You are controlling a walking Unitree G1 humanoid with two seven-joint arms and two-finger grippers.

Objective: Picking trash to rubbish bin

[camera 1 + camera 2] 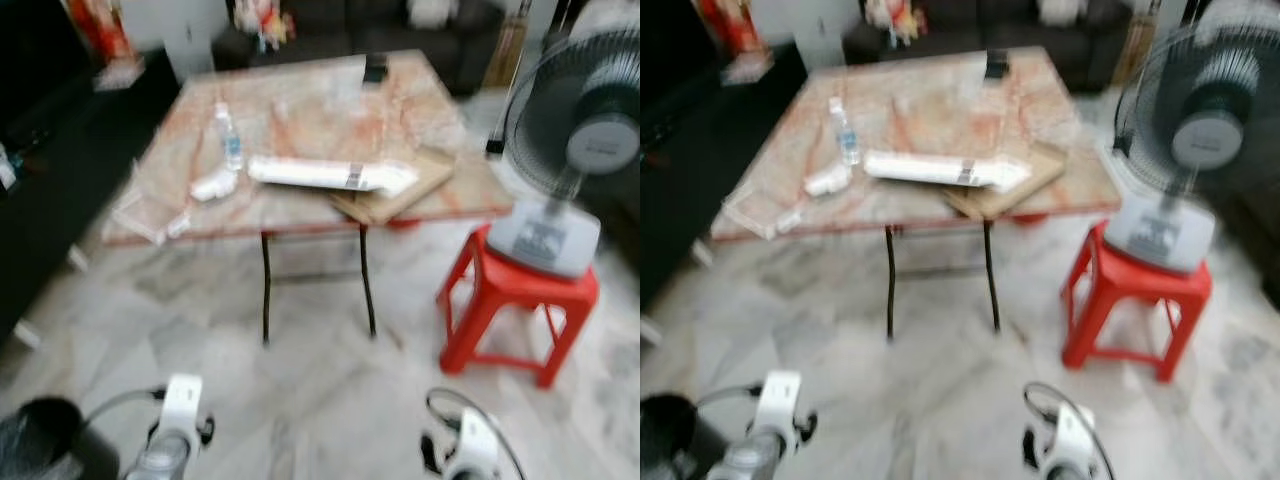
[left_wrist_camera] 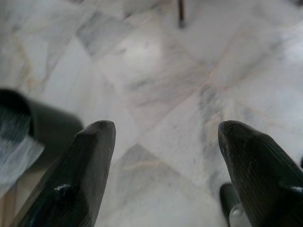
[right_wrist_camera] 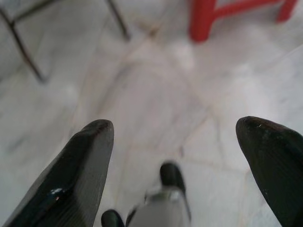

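A home living room: dark sofa (image 1: 400,30) behind a folding table (image 1: 300,120); fan (image 1: 580,130) on red stool (image 1: 515,310); marble floor (image 1: 320,380).

Motion blur smears the table (image 1: 300,130) and fan (image 1: 585,120); the black bin (image 1: 45,435) is cut off at the corner

You will find no legible text in any view; the head views are motion-blurred. The plastic bottle (image 1: 229,137) on the marble-topped table (image 1: 300,110) carries a bluish label band, but no lettering resolves. The long white wrapped roll (image 1: 330,174) beside it has a dark strip across it, possibly a printed tag or barcode; you cannot read it. The base of the fan (image 1: 545,236) on the red stool (image 1: 515,300) shows a dark control panel with marks too smeared to read. Neither wrist view shows any marking.
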